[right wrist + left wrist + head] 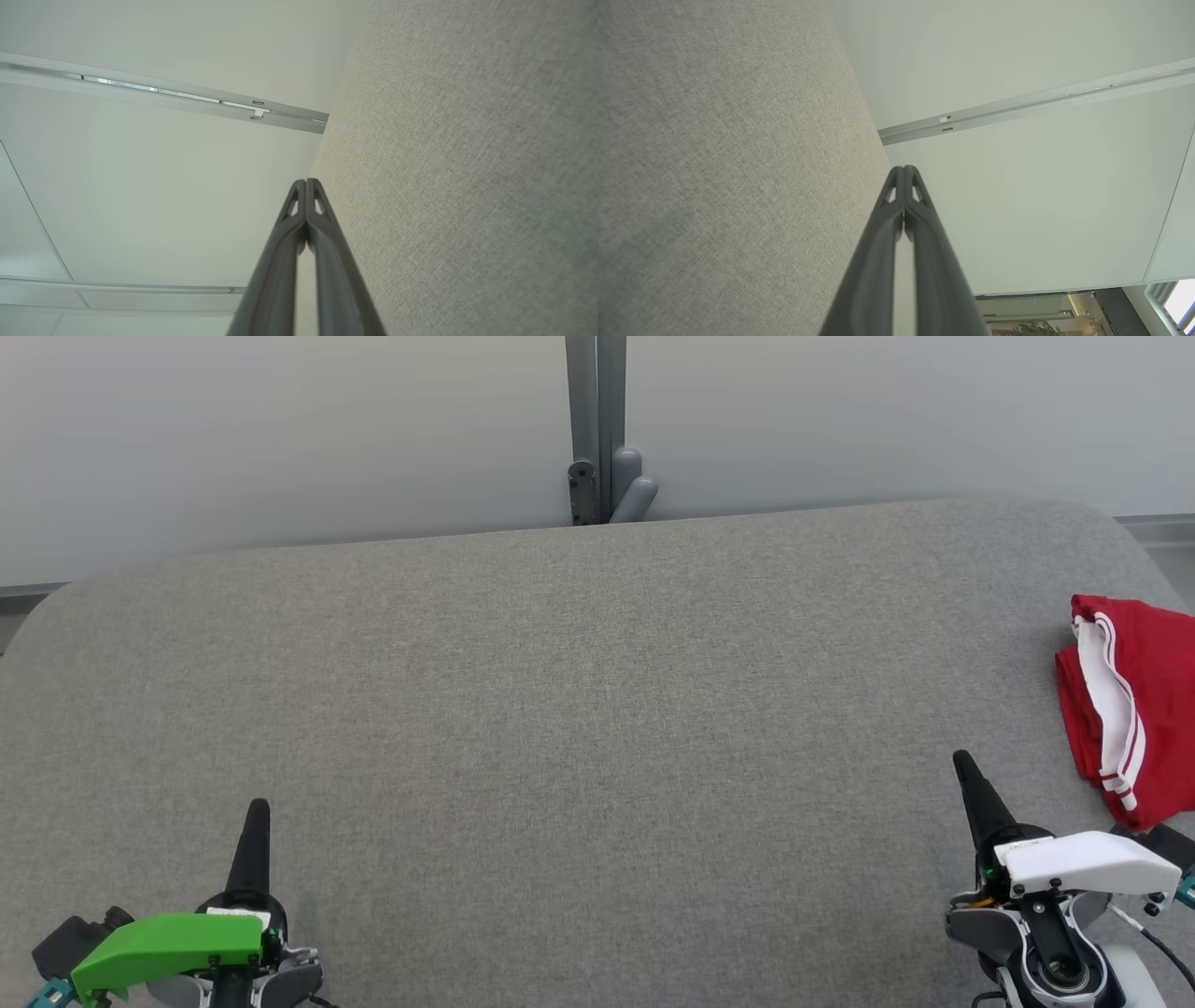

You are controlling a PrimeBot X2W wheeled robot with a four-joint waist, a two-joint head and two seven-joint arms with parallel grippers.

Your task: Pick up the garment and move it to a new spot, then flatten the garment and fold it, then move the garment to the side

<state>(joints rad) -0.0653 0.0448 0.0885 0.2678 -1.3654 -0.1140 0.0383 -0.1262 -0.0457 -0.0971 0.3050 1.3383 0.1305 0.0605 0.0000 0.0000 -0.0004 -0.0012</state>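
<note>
Grey woven-fabric table top with rounded corners, fine even weave, flat, spans most of the head view. Pale matte wall panels run along the upper frame, split by a grey metal post at top centre.

Red cloth garment with white stripe trim: folded into a compact stack at the right edge of the frame, partly cut off by it, lying on the table.

- Right gripper, white housing, lower right: garment sits up and right of its tip, apart from the fingers, close to the housing. Fingers pressed together, pinching nothing; right wrist view shows the same.
- Left gripper, green housing, lower left: well apart from the garment, across the frame. Fingers pressed together, nothing between them.

Fingers are dark, tapered, smooth plastic. Small white label on each housing; writing too small to read.
</note>
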